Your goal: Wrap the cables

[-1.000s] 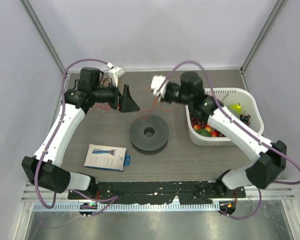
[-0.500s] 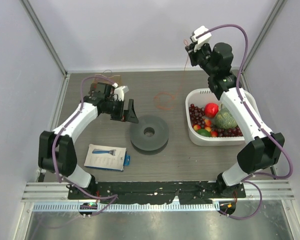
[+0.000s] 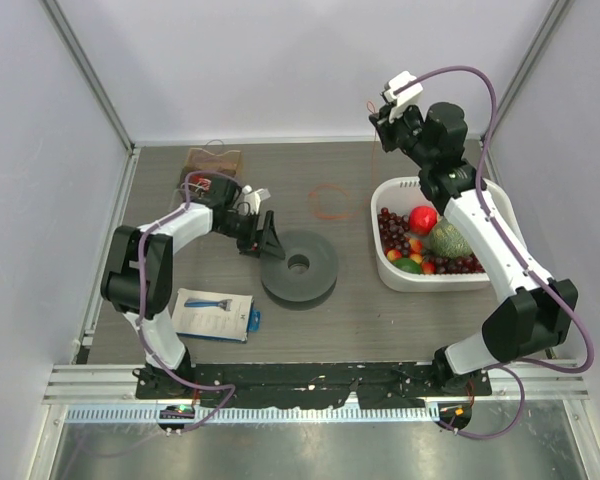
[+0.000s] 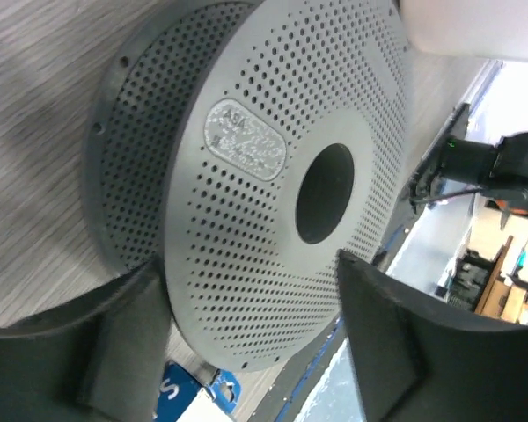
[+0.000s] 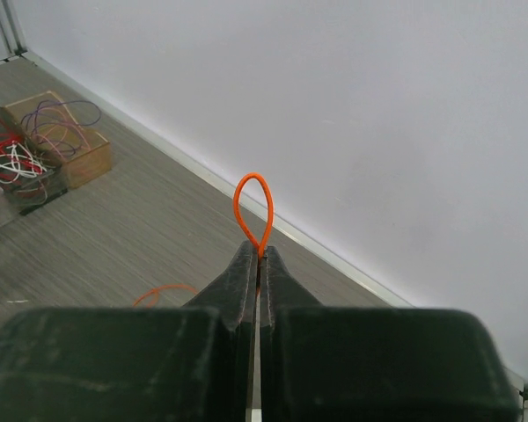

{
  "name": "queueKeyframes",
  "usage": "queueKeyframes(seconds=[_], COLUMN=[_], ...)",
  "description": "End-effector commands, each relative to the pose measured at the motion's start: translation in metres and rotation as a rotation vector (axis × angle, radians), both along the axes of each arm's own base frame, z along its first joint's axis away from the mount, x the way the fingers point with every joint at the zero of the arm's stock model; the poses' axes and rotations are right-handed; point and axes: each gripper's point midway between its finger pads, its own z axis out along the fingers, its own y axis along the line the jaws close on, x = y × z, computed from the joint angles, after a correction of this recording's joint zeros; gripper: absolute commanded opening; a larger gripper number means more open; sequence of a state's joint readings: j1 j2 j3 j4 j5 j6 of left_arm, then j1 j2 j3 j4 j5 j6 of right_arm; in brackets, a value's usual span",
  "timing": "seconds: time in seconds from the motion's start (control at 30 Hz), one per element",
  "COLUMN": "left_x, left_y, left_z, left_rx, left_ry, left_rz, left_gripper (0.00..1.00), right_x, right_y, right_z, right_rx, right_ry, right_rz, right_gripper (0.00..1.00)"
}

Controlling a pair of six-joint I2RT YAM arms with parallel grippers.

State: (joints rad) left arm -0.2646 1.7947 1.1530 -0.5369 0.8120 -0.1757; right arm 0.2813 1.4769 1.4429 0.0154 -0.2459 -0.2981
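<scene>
Top external: left claw (image 3: 271, 244) apart, now nearer the spool (image 3: 298, 266); right claw (image 5: 259, 256) tight on an orange cable (image 5: 253, 176).

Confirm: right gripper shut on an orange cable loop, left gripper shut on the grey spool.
The left gripper is open, its fingers spread before the grey spool: see the left wrist view. The right gripper does pinch the orange cable loop.

Orange cable (image 5: 253, 176) hidden below its loop by the right pincer (image 5: 259, 253)

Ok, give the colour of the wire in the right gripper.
The wire is orange; right wrist view.
</scene>
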Motion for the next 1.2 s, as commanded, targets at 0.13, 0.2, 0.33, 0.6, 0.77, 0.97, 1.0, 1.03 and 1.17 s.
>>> queueKeyframes(seconds=[0.13, 0.2, 0.33, 0.6, 0.77, 0.97, 1.0, 1.03, 1.17], left_x=[0.005, 0.003, 0.004, -0.007, -0.040, -0.078, -0.081, -0.082, -0.086], left_y=[-0.028, -0.030, -0.032, -0.009, 0.002, -0.006, -0.007, -0.009, -0.013], left_z=[0.004, 0.007, 0.029, 0.113, 0.130, 0.113, 0.111, 0.109, 0.106], left_rx=[-0.214, -0.245, -0.272, -0.069, 0.061, 0.156, 0.166, 0.190, 0.234], left_ry=[0.082, 0.103, 0.062, -0.436, -0.687, -0.859, -0.876, -0.895, -0.904], left_rz=[-0.054, -0.063, -0.085, -0.322, -0.534, -0.753, -0.773, -0.788, -0.816], left_gripper=[0.33, 0.20, 0.00, 0.00, 0.00, 0.00, 0.00, 0.00, 0.00], right_x=[-0.019, -0.019, -0.019, -0.044, -0.067, -0.107, -0.115, -0.124, -0.164], right_y=[0.002, 0.002, 0.003, 0.027, 0.049, 0.080, 0.083, 0.089, 0.105], right_z=[0.030, 0.032, 0.032, 0.006, -0.023, -0.071, -0.084, -0.091, -0.120], right_rx=[0.051, 0.053, 0.056, 0.004, 0.012, 0.002, -0.011, -0.030, -0.114], right_ry=[-0.044, -0.044, -0.039, 0.062, 0.200, 0.378, 0.417, 0.426, 0.496], right_rz=[0.035, 0.035, 0.042, 0.228, 0.390, 0.529, 0.543, 0.567, 0.652], right_gripper=[0.01, 0.01, 0.01, 0.01, 0.01, 0.01, 0.01, 0.01, 0.01])
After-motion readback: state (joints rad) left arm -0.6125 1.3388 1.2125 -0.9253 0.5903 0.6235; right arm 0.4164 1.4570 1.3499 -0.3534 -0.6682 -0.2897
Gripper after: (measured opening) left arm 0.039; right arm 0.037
